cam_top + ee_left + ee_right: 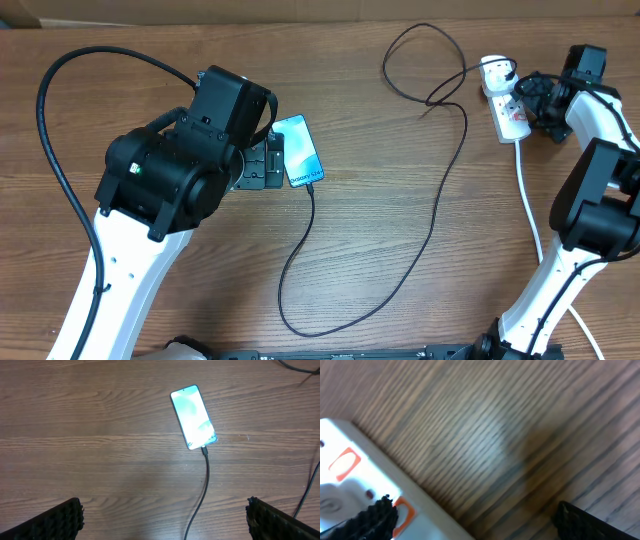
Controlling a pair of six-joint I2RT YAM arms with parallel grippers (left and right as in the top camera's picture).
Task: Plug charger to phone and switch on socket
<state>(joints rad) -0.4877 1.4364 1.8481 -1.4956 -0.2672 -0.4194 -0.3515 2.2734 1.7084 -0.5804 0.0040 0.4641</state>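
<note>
Fingers point(62, 521) spread on left gripper point(165, 516) and right gripper point(480, 517); thin black charger cable point(206, 480) plugged into slim teal-screen phone point(193, 416)

In the overhead view the left arm's point(170, 180) black wrist covers most of the left end effector point(262, 165), and the print on the phone point(303, 150) reads "Galaxy S24", though whatever may follow that is too small to read. In the left wrist view only the fingertips point(60, 522) show, cut off by the lower edge, where the charger point(200, 505) also runs out. The right wrist view is blurred. There the socket point(350, 485) is cut off by the left and lower edges, and the right end effector point(480, 520) shows only its tips. Overhead, the socket's switch positions are too small to tell, and its white cord point(525, 190) disappears under the right arm point(590, 200).
</note>
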